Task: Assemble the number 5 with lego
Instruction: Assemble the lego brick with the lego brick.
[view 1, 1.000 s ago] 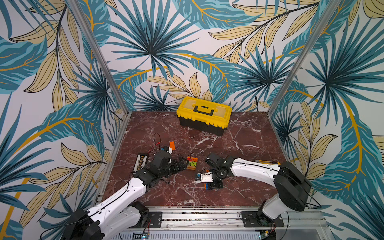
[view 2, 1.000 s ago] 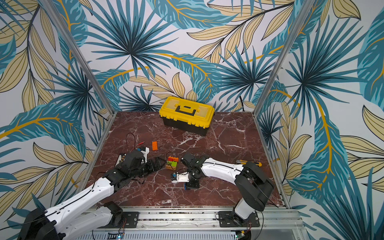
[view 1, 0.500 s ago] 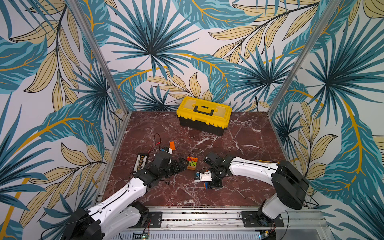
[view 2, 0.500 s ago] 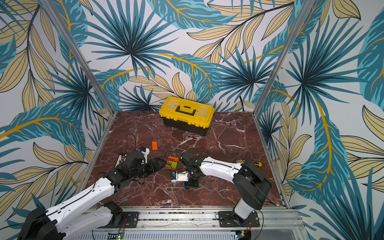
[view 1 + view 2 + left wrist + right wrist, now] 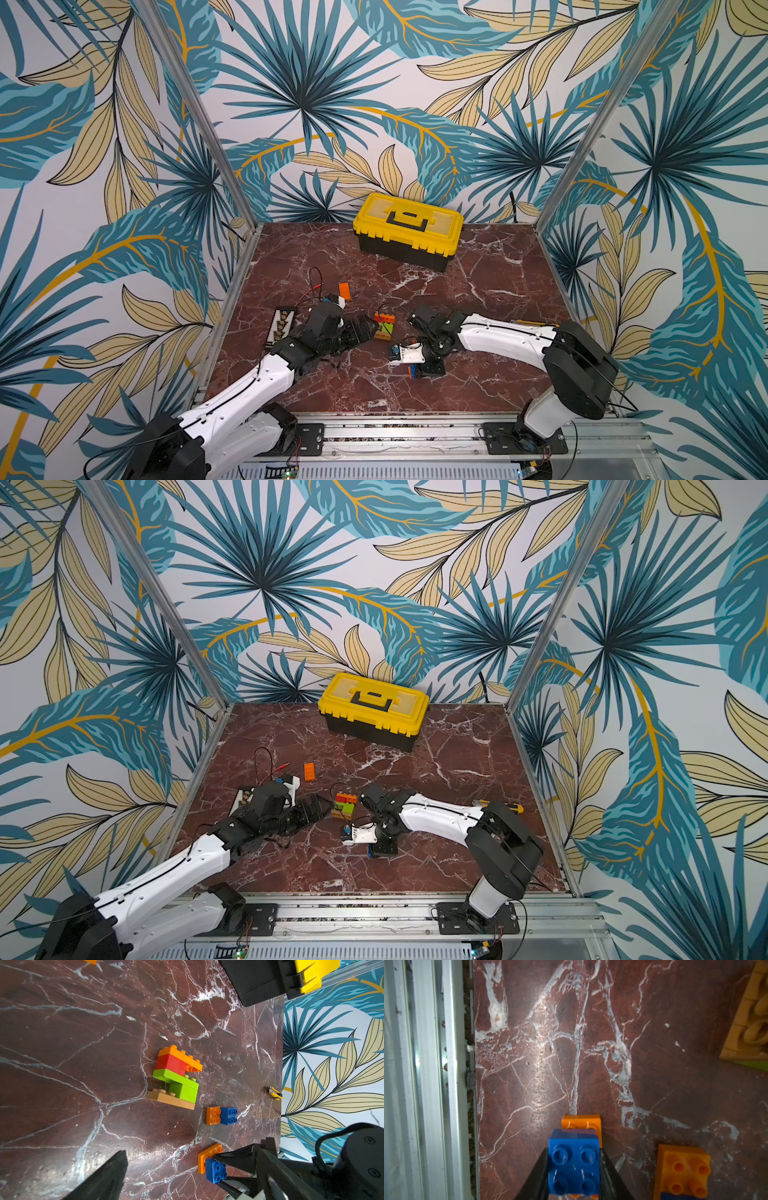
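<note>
The stack (image 5: 176, 1078), already shaped like a 5, lies just ahead of the wide-open left gripper (image 5: 368, 328), while the right gripper (image 5: 217, 1168) clamps a blue brick (image 5: 574, 1159), apparently a piece left to add.

Left gripper (image 5: 369, 330) spread wide, held low, right gripper (image 5: 574, 1155) angled down, clamped on blue brick (image 5: 574, 1167).
</note>
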Action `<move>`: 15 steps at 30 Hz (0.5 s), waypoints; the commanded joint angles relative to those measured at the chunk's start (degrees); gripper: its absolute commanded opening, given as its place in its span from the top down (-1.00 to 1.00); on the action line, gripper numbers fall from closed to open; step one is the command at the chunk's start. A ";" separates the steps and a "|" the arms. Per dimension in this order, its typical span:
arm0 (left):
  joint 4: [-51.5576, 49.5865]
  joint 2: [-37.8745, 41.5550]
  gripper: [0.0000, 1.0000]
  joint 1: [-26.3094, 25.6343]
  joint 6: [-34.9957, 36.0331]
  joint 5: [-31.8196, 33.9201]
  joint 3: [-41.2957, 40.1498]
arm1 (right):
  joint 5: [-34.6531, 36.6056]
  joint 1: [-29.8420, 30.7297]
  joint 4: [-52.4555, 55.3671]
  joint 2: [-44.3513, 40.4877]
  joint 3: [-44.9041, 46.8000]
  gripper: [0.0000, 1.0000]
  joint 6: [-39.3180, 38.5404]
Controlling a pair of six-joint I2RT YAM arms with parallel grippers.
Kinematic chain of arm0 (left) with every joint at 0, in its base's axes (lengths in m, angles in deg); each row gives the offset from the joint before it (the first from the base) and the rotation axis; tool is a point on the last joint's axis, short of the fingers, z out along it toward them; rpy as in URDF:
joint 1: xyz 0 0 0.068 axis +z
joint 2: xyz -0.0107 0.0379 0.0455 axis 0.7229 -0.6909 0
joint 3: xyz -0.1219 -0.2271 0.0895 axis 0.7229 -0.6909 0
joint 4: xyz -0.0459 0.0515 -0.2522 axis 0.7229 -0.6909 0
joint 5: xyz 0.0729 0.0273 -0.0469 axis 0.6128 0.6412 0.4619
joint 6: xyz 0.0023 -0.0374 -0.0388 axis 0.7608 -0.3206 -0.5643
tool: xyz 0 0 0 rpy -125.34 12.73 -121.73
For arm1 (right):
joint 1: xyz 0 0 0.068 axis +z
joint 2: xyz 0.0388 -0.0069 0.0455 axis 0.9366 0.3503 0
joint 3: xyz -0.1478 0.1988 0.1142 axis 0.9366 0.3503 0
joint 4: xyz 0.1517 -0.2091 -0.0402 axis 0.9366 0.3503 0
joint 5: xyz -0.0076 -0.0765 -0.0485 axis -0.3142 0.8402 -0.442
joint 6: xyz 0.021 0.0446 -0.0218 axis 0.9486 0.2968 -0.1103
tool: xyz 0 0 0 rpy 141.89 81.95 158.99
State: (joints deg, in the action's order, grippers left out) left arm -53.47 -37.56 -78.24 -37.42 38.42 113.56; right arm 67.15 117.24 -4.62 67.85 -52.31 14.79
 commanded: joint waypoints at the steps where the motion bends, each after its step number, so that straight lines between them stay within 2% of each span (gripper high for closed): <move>1: 1.48 -0.37 -1.00 0.00 0.00 -0.64 -1.43 | 0.58 0.42 1.68 0.53 1.39 0.37 -1.89; 9: 2.00 -0.58 -1.00 -0.02 -0.25 -0.80 -1.51 | 0.38 0.37 0.42 -2.00 2.03 0.28 -2.16; 15: 1.99 -0.54 -1.00 -0.06 -0.21 -0.93 -1.43 | 0.84 0.44 0.38 -2.35 1.84 0.11 -2.07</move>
State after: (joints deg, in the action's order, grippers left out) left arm -52.70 -37.91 -78.24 -37.51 37.67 113.21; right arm 67.56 117.28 -4.94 66.76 -51.35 13.35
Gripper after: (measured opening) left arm 0.997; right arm 0.438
